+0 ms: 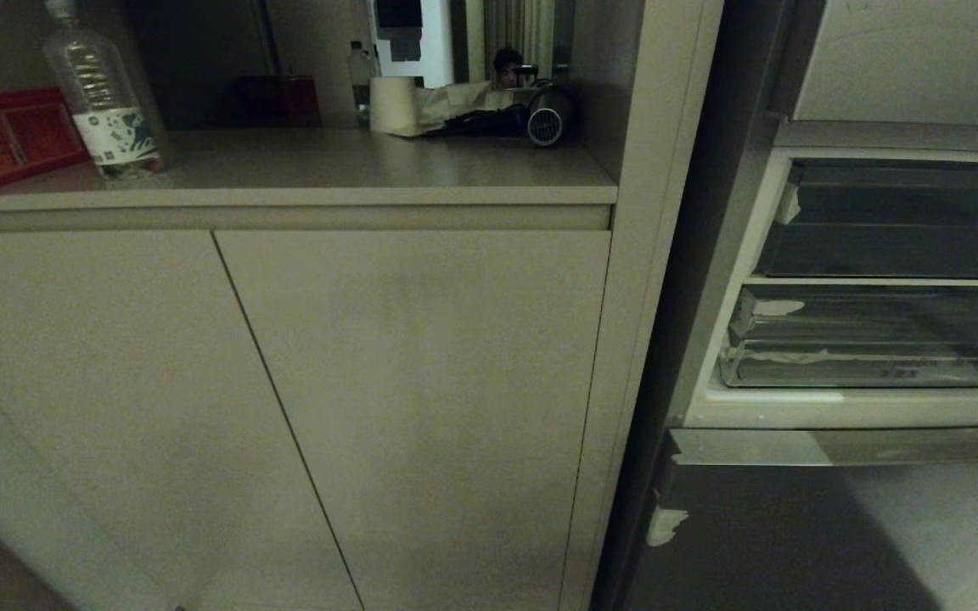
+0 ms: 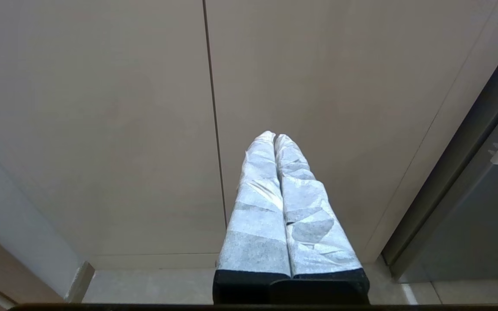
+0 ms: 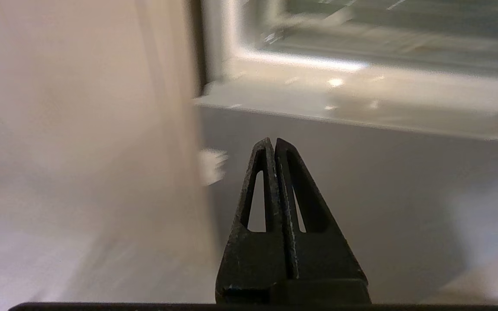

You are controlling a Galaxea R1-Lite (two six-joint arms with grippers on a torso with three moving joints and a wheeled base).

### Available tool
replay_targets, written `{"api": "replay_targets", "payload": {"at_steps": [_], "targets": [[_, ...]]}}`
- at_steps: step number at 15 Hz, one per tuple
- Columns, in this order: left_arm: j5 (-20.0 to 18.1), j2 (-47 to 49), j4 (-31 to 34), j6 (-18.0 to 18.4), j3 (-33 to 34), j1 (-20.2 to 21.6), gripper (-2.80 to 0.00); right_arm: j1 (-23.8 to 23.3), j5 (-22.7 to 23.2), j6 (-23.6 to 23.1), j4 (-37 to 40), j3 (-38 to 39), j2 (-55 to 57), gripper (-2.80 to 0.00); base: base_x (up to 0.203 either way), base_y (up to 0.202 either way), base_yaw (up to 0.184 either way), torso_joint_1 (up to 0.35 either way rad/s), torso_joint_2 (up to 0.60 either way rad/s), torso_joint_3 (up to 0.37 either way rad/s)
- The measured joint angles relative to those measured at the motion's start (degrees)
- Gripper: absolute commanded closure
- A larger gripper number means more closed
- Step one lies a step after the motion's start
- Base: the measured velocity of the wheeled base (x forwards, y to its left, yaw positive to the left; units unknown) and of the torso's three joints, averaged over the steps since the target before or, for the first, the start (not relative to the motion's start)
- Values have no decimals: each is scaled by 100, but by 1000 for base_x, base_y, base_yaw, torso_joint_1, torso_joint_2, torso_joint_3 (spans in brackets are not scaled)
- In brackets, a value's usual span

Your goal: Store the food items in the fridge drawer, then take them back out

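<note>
The fridge drawer (image 1: pixel 795 543) is a clear bin in the open compartment at the right of the head view, with a white tape scrap (image 1: pixel 665 524) on its left edge. It looks pushed in. My right gripper (image 3: pixel 273 142) is shut and empty, its black fingers pointing at the grey metal panel below the drawer, close to another tape scrap. My left gripper (image 2: pixel 275 137) is shut and empty too; its white-wrapped fingers face the beige cabinet doors (image 2: pixel 145 129). The food items are out of view. Neither gripper shows in the head view.
Around the drawer the fridge compartment stands open, showing clear bins (image 1: pixel 879 339). Left of the fridge is a beige cabinet (image 1: pixel 370 382). On its counter stand a water bottle (image 1: pixel 103 93), a red box (image 1: pixel 5 136), a paper roll (image 1: pixel 393 103) and a dark appliance (image 1: pixel 544 119). A person (image 1: pixel 508 68) is far behind.
</note>
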Motion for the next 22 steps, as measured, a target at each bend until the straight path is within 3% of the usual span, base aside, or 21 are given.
{"api": "replay_targets", "payload": {"at_steps": [1, 2, 7, 9, 12, 14, 18, 22], "targets": [[1, 0, 0, 0, 0, 0, 0, 0, 217, 107, -153, -209, 688, 0, 0, 0, 0, 0, 0, 0], [0, 0, 0, 0, 0, 0, 0, 7, 434, 186, -395, -393, 1456, -280, 0, 0, 0, 0, 0, 0], [0, 0, 0, 0, 0, 2, 0, 243, 955, 391, -2559, -940, 4908, -280, 0, 0, 0, 0, 0, 0], [0, 0, 0, 0, 0, 0, 0, 338, 820, 417, -3690, -1070, 5891, -280, 0, 0, 0, 0, 0, 0], [0, 0, 2, 0, 0, 0, 0, 383, 184, 350, -5079, -1209, 6738, -280, 0, 0, 0, 0, 0, 0], [0, 0, 0, 0, 0, 0, 0, 390, -82, 164, -5275, -1240, 6945, -280, 0, 0, 0, 0, 0, 0], [0, 0, 0, 0, 0, 0, 0, 401, -129, 229, -5337, -1327, 7185, -280, 0, 0, 0, 0, 0, 0], [0, 0, 0, 0, 0, 0, 0, 405, -129, 240, -6336, -1393, 7711, -280, 0, 0, 0, 0, 0, 0]]}}
